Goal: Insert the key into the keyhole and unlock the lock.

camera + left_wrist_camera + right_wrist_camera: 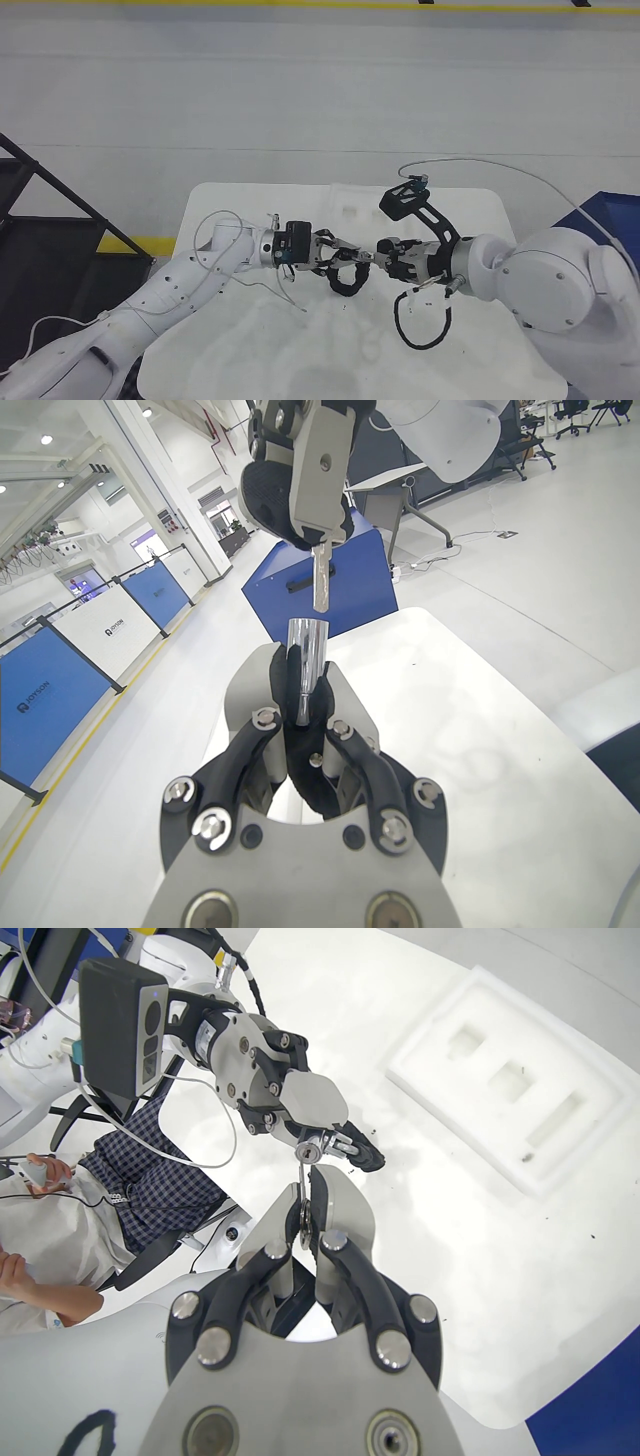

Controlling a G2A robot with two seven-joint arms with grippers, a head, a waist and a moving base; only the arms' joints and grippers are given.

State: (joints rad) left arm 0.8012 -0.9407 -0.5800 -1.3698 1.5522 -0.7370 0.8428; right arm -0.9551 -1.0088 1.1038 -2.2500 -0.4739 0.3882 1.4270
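over the middle of the white table (250,215) the two arms meet tip to tip. left gripper (304,680) is clamped around the chrome lock (308,645); the barrel sticks out past the fingertips, its end turned toward the other arm. right gripper (306,1190) is pinched on the head of the key (320,580), blade pointing out beyond its fingertips at the lock. from the left wrist camera the blade tip sits just short of the barrel's end, with a thin gap between them, not touching. long axis of the blade runs nearly along the long axis of the barrel, tip a shade off the centre line. from the right wrist camera the round face with the keyhole (308,1152) looks back along the blade, which shows edge-on. my reading: insertion not yet begun. the next move looks like a small sideways correction, then a short straight push along the shared axis, with the key arm the natural one to advance. whether the blade's flat matches the slot i cannot tell.
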